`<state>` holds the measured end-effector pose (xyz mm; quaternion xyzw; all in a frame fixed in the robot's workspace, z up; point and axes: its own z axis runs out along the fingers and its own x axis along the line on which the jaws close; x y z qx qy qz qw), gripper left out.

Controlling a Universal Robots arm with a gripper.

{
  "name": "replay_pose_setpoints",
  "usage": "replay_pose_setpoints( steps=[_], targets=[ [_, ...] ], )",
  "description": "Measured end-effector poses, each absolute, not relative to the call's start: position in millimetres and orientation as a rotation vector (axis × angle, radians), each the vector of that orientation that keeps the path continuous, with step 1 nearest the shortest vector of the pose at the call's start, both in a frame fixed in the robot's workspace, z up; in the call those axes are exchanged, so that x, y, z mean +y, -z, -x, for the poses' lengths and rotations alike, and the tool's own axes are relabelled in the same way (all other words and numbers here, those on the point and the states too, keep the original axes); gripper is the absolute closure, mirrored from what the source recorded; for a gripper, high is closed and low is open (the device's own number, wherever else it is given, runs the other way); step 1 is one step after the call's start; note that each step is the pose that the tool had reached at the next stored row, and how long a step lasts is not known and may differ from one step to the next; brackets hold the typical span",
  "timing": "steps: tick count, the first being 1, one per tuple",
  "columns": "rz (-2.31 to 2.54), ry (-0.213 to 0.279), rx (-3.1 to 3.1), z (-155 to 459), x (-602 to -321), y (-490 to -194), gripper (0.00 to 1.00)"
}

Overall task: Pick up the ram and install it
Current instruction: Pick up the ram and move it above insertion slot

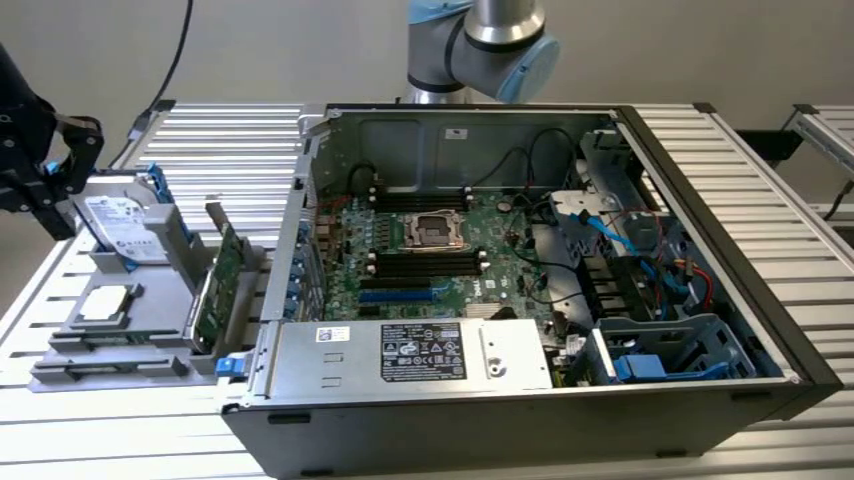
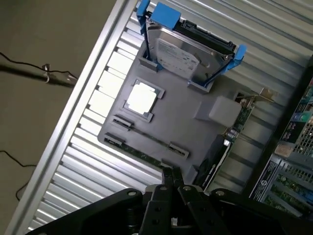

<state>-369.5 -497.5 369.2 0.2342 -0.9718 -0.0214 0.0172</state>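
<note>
On the exterior view's left, a grey tray [image 2: 188,120] sits on the slatted metal table [image 1: 220,150] just beside the open computer case [image 1: 727,300]. It holds a silver hard drive [image 2: 182,55] with blue rails leaning upright at one end, a square processor chip [image 2: 142,98] lying flat in a recess near the middle, and a wide green expansion card [image 1: 222,285] standing on edge along the side nearest the case. The ram [image 2: 139,152] lies low between two small clips along the tray's outer long edge, thin and dark green, with a second pair of clips running parallel just beside it. The gripper [image 2: 171,177] hangs above the tray, apart from it, its tips nearest the end of the ram. Its jaws are pressed together with nothing between them. Inside the case the green motherboard [image 1: 400,245] lies flat, with rows of black memory slots [image 1: 427,265] beside the processor socket. The arm's grey and blue joint [image 1: 487,40] rises behind the case.
</note>
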Motion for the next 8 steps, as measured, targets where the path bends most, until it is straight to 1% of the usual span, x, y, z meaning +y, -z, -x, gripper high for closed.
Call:
replay_pose_setpoints(
  steps=[8],
  targets=[
    [-0.945,0.064,-2.956,369.5,-497.4,-366.9,0.89]
  ],
)
